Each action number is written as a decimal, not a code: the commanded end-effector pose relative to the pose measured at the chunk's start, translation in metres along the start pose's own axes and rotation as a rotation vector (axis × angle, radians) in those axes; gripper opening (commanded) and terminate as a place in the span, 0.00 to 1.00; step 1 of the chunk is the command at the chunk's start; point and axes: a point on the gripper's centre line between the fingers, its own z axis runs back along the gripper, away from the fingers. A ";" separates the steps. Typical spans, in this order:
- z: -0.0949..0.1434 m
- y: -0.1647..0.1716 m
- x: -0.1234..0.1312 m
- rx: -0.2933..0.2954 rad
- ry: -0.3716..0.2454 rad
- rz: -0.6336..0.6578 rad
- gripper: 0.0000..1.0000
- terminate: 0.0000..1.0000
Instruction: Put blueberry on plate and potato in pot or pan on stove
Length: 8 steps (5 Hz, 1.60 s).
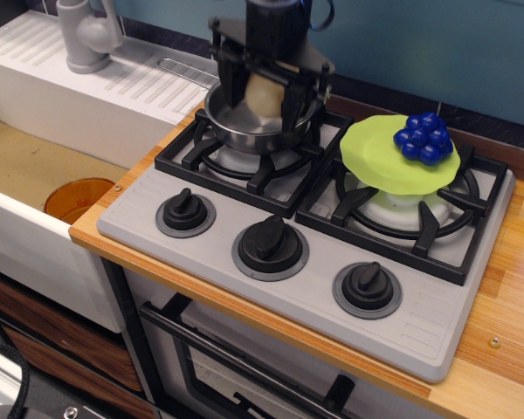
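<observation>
My gripper (262,96) is shut on the pale beige potato (264,94) and holds it low inside the steel pot (236,131) on the left rear burner of the grey stove (271,253). I cannot tell whether the potato touches the pot's bottom. The blue blueberry cluster (424,138) lies on the lime-green plate (380,157), which rests on the right rear burner. The pot's wire handle (188,72) points back left over the drainboard.
Three black knobs (271,243) line the stove's front. A white sink with a grey tap (87,35) is at the left, an orange cup (77,199) in its basin. Wooden counter (506,323) lies at the right.
</observation>
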 end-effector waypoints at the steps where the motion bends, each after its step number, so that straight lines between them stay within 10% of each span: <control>1: 0.001 -0.005 0.003 -0.032 -0.093 0.006 1.00 0.00; 5: 0.040 -0.016 0.004 -0.016 -0.024 0.022 1.00 0.00; 8: 0.069 -0.062 -0.055 -0.040 0.002 0.077 1.00 0.00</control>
